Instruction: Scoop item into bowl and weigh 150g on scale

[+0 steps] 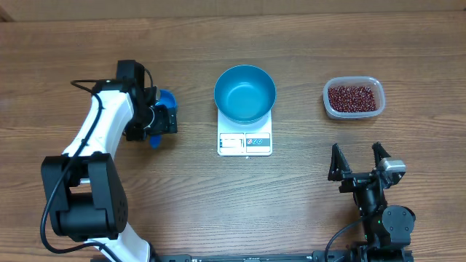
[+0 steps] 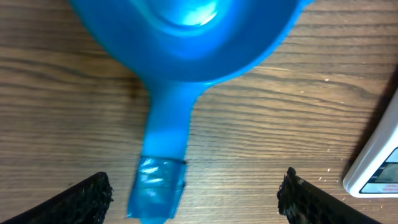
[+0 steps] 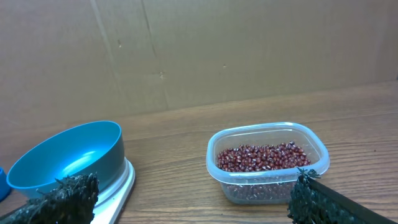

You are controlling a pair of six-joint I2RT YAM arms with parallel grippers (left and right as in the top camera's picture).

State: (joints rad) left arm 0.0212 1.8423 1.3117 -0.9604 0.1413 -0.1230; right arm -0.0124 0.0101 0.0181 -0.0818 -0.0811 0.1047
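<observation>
the blue bowl [image 1: 245, 93] sat empty on the white scale [image 1: 245, 142], and every red-brown bean [image 1: 353, 98] still lay in the clear plastic tub [image 1: 327, 102], so no scooping had been done. the left gripper [image 1: 155, 120] hung with fingers apart over the handle of the blue scoop [image 2: 163, 163], not gripping it, while the right gripper [image 1: 357, 159] rested with jaws wide and empty near the tub.

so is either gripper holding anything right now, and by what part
Nothing is held. The left gripper stands open around the scoop handle, fingers clear of it. The right gripper is open and empty.
</observation>
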